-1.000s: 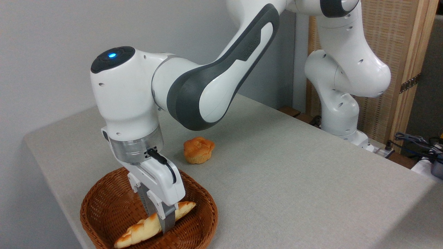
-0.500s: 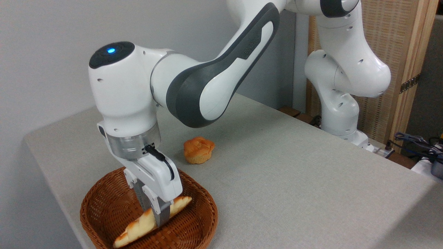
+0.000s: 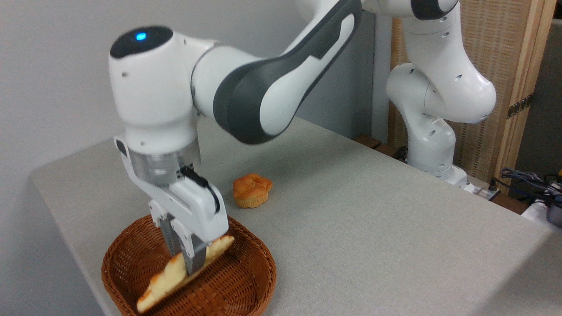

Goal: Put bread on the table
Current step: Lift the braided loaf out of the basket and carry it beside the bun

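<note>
The bread (image 3: 169, 281), a long pale-golden braided loaf, hangs tilted above the inside of the brown wicker basket (image 3: 246, 281), its lower pointed end toward the front left. My gripper (image 3: 189, 262) is shut on the loaf near its middle, with the grey fingers (image 3: 193, 259) crossing it. The table (image 3: 351, 228), covered in light grey-beige cloth, stretches to the right and behind.
A small round orange bun (image 3: 251, 190) sits on the cloth behind the basket. The arm's white base (image 3: 432, 149) stands at the far right edge, with cables (image 3: 527, 180) beside it. The basket lies near the front left corner.
The gripper has risen with the loaf, lifting it off the basket floor. The loaf now tilts more steeply, and the wrist has moved up and slightly left.
</note>
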Robot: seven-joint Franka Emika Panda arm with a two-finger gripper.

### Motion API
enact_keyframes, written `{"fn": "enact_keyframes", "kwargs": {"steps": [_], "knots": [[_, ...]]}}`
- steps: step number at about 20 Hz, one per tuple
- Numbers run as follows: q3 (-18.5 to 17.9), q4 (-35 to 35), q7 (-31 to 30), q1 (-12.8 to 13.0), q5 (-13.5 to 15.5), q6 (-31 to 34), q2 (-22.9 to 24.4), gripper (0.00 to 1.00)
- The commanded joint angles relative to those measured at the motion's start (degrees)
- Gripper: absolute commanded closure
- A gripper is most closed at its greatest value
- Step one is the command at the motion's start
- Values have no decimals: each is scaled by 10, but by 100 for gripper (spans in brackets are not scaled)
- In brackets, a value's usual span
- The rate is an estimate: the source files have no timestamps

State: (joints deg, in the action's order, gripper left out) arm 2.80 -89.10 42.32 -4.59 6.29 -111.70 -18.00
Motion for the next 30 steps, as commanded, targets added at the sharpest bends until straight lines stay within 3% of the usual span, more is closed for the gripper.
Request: {"fn": "enact_keyframes", "kwargs": {"steps": [1,8,12,19,20,21,22,30], "knots": [[3,-2,12,-12,25,52,66,75],[-2,-68,70,-12,30,182,183,70],[-34,-193,96,-7,30,200,265,62],[-35,-262,123,-1,29,211,276,62],[-35,-263,123,-1,30,211,275,50],[-35,-263,123,-1,30,210,274,18],[-35,-264,122,-1,30,209,272,3],[-35,-283,123,7,31,206,269,0]]}}
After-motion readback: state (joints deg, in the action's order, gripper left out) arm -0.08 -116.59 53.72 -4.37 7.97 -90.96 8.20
